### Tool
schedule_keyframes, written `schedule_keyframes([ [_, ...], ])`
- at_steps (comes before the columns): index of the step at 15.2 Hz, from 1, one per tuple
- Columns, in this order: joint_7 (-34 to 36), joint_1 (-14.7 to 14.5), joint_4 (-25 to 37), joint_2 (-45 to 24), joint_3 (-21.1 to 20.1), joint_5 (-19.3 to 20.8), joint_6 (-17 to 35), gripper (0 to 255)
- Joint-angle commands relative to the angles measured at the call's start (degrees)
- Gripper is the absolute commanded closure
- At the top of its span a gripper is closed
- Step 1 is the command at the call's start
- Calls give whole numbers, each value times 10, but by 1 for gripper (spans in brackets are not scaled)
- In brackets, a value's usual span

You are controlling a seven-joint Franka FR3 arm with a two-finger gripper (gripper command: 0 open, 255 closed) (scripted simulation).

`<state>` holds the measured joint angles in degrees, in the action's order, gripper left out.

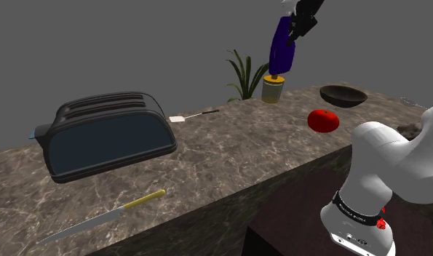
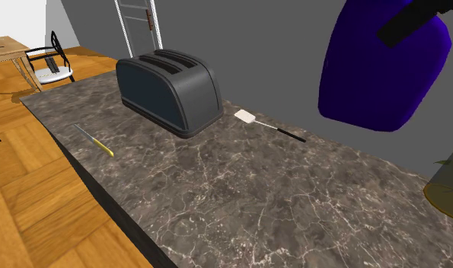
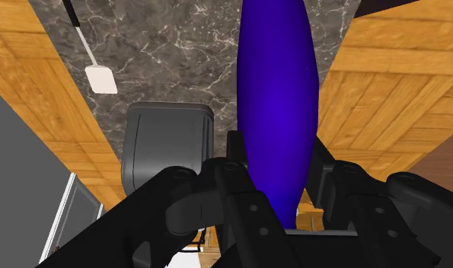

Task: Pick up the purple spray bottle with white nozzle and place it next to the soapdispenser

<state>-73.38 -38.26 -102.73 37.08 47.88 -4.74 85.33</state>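
The purple spray bottle (image 1: 282,44) hangs in the air, tilted, high above the back of the marble counter (image 1: 229,153). My gripper (image 1: 298,25) is shut on its upper end. Just below the bottle stands the soap dispenser (image 1: 273,87), a yellowish jar with a yellow pump, apart from it. In the second exterior view the bottle (image 2: 384,68) looms large with a black finger (image 2: 415,19) across it, and the dispenser (image 2: 449,186) sits at the right edge. Seen from the wrist, both fingers (image 3: 236,164) clasp the bottle (image 3: 278,99).
A dark toaster (image 1: 105,134) stands at the shoulder view's left, a yellow-handled knife (image 1: 105,218) near the front edge. A white spatula (image 1: 193,115), a plant (image 1: 245,73), a dark bowl (image 1: 343,94) and a red tomato (image 1: 324,120) lie around the dispenser.
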Motion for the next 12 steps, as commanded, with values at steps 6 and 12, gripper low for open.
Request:
schedule_keyframes([
  [6, -96, -75, 117, -50, 159, 7, -62, 255],
  [12, -154, -237, 262, -60, 357, 30, -125, 255],
])
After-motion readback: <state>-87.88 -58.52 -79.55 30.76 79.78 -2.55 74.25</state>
